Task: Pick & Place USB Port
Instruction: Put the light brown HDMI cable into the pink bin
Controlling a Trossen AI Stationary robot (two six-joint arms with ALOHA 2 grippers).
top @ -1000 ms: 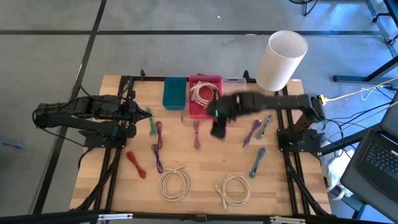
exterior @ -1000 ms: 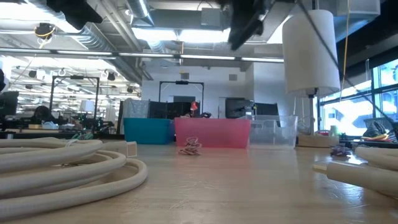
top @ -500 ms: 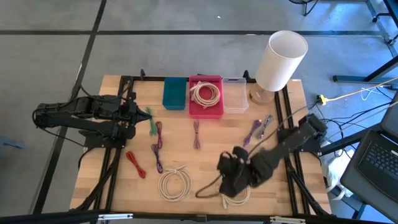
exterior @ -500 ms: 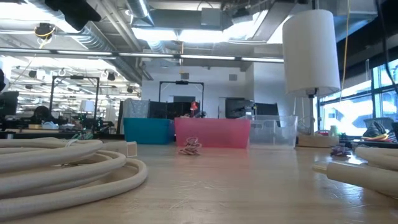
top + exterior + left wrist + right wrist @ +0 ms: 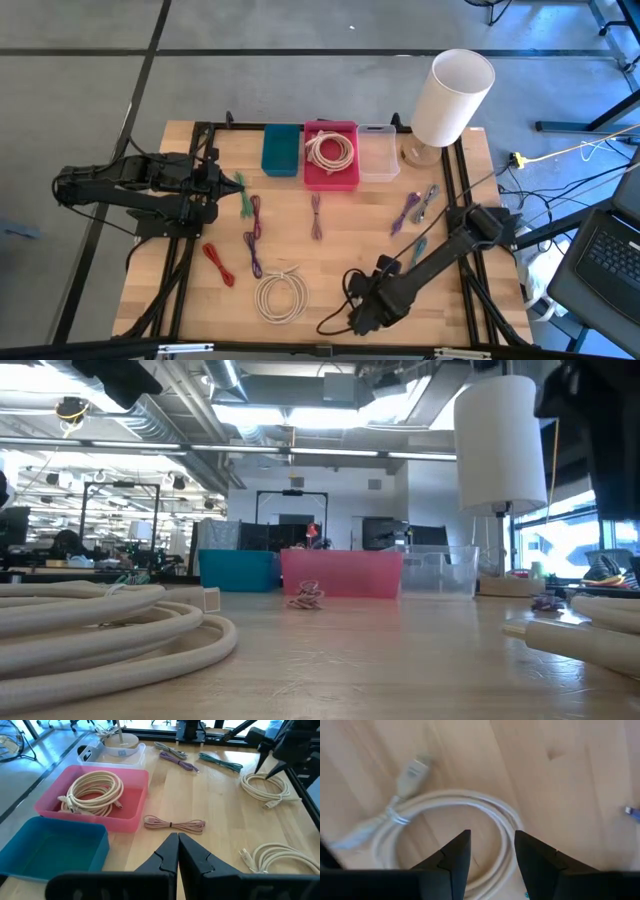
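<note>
Beside the right gripper (image 5: pixel 362 318): another cream coil (image 5: pixel 281 294).

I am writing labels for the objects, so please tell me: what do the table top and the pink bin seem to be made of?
The table top looks like pale wood with visible grain and a smooth, slightly glossy finish. The pink bin seems to be moulded plastic: thin, even walls, rounded corners, a uniform colour and perhaps slightly translucent.

The right arm reaches from its base at the right side toward the near edge of the surface, its end effector (image 5: pixel 365 312) pointing down with the two fingers (image 5: pixel 454 854) spread apart. The left arm lies folded at the left side, its end effector (image 5: pixel 178 851) pressed closed and level.
</note>
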